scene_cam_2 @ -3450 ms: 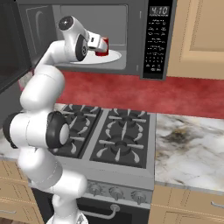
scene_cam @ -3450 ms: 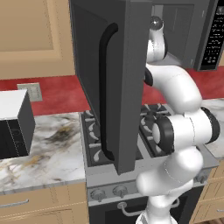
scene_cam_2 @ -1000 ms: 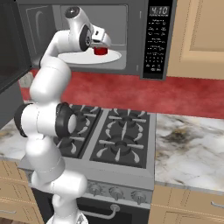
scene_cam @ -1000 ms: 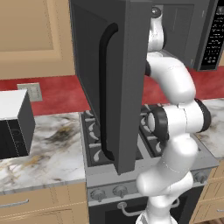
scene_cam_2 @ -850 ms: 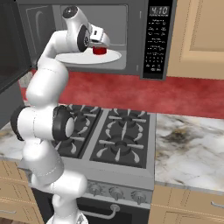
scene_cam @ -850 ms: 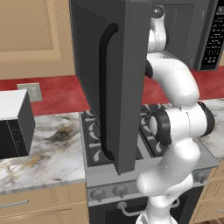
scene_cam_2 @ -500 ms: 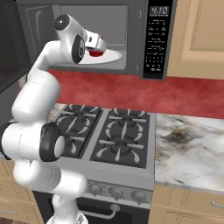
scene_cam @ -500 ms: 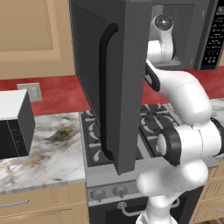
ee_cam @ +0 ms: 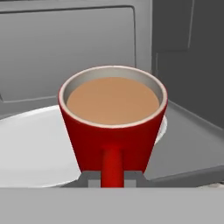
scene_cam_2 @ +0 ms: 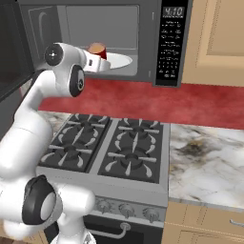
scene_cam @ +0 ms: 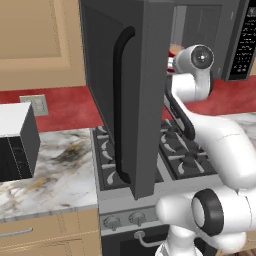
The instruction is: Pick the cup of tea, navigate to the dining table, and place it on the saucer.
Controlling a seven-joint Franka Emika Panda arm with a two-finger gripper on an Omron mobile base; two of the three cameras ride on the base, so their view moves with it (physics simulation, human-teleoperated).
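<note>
The cup of tea is a small red mug full of tan liquid. It hangs just above the white turntable plate inside the open microwave. My gripper is shut on the mug's side handle, one dark fingertip on each side of it. In the right base view the cup of tea sits at the microwave's mouth, behind my hand. In the left base view its tan top peeks past the door edge. The dining table and the saucer are out of view.
The dark microwave door swings wide open to the left, beside my arm. The keypad is on the microwave's right side. Below lie a gas stove and marble counters. A dark box with a white top stands on the left counter.
The cup has shifted slightly left toward the microwave's opening, held in the gripper. My elbow has swung down and outward. The base has not moved.
</note>
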